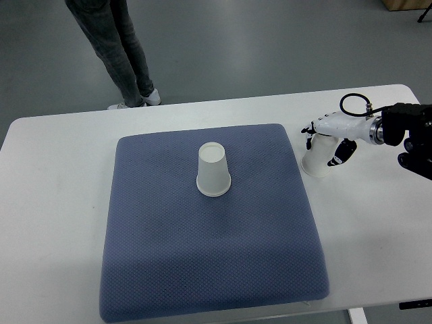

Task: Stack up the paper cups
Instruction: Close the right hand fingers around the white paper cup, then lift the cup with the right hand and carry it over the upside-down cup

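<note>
My right hand (324,145) comes in from the right edge and its fingers are wrapped round a paper cup (317,162) that stands upside down on the bare white table (54,202), just off the right edge of the blue mat (202,270). The thumb and fingers sit on the upper part of this held cup, and its wide rim looks to be on or barely above the tabletop; I cannot tell which. The target cup (214,170) stands near the middle of the mat, also inverted, narrow base up and wide mouth down, its axis upright. So what matters is this: the target lies to the left of my hand, a touch nearer me in the picture, well apart from it, with open mat between the two. Both cups are the same way up, so I judge the held one needs lifting clear, carrying left across the mat edge, and lowering straight down over the target's base, with the axes lined up. My left arm is nowhere in view, so the right does the job. A person's legs (118,47) stand beyond the far edge, clear of the path.
</note>
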You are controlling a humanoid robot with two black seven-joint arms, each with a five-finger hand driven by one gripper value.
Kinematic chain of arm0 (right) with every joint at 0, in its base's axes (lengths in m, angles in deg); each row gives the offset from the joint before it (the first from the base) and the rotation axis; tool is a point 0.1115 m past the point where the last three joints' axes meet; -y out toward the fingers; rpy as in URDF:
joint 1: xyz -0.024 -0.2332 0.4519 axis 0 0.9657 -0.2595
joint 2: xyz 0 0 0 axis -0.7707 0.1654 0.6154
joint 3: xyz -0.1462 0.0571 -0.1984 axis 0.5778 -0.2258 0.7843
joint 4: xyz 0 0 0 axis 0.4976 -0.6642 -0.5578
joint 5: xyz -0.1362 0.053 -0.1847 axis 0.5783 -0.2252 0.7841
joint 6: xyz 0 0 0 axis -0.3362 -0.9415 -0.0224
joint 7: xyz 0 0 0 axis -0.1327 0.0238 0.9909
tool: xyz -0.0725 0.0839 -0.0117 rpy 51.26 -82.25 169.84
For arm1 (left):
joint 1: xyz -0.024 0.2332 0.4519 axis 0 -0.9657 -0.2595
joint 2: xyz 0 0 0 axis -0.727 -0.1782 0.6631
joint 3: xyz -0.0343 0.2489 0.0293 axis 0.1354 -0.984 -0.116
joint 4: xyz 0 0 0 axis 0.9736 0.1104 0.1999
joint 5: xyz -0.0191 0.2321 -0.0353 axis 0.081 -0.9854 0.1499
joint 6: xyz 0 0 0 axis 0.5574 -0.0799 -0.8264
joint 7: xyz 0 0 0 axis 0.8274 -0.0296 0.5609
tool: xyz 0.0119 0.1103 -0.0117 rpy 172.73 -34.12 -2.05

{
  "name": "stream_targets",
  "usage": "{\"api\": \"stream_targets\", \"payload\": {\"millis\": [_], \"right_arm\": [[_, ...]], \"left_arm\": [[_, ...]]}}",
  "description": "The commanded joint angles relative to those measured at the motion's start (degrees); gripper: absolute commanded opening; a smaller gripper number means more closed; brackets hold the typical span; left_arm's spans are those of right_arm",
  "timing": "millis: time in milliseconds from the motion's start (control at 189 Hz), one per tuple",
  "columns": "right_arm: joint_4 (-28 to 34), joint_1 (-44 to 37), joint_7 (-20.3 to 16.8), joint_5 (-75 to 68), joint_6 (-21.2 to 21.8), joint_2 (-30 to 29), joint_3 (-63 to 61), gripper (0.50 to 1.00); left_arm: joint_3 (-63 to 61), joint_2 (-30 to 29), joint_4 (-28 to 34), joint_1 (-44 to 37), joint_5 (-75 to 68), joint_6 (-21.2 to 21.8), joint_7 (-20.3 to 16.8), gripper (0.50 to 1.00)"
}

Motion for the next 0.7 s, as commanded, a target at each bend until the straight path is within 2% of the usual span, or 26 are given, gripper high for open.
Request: {"api": "stream_targets", "payload": {"millis": [0,95,302,451,695], "right_arm": [[-0.2,0.3,-0.1,0.0,-0.3,-0.1,0.0,0.903],[-0.3,0.6,-0.1,-0.2,-0.3,-0.2,0.0,0.889],[-1.0,0.7,-0.2,-0.3,-0.3,-0.8,-0.1,0.797],[-1.5,0.8,-0.1,-0.4,-0.1,-1.3,-0.2,0.75],[-1.5,0.7,0.0,-0.4,0.7,-2.3,-0.3,0.597]], "left_arm": [[0.0,0.0,0.0,0.0,0.0,0.0,0.0,1.0],[0.0,0.0,0.0,0.0,0.0,0.0,0.0,1.0],[0.0,0.0,0.0,0.0,0.0,0.0,0.0,1.0],[0.0,0.0,0.0,0.0,0.0,0.0,0.0,1.0],[0.0,0.0,0.0,0.0,0.0,0.0,0.0,1.0]]}}
